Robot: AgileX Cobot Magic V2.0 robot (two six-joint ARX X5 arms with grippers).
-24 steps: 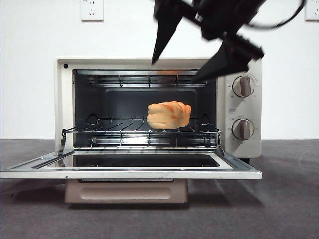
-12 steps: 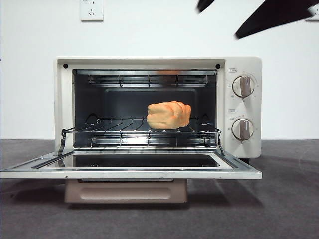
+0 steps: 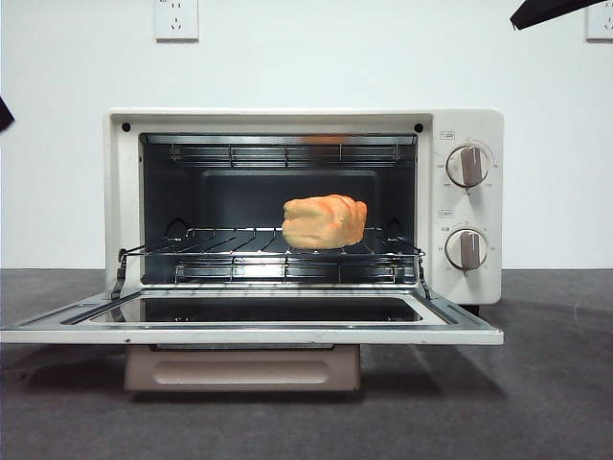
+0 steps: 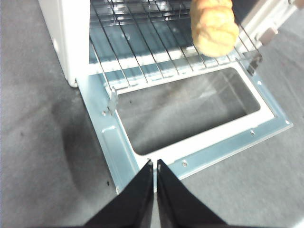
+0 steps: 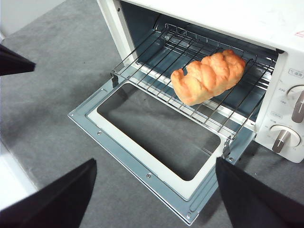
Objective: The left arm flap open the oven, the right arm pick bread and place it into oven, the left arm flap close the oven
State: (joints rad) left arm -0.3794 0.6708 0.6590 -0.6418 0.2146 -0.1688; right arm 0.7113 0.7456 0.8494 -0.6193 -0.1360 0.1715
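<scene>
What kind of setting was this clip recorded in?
Probably a lab test bench, not a real kitchen: a toaster oven with bread inside stands alone on a grey felt-like tabletop, before a bare white wall with a socket.

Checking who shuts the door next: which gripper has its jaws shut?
The left gripper: its jaws meet above the open door's edge. The right gripper's jaws stand wide apart.

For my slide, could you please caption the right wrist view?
Bread resting on the open oven's wire rack, right gripper open above the lowered door.
</scene>
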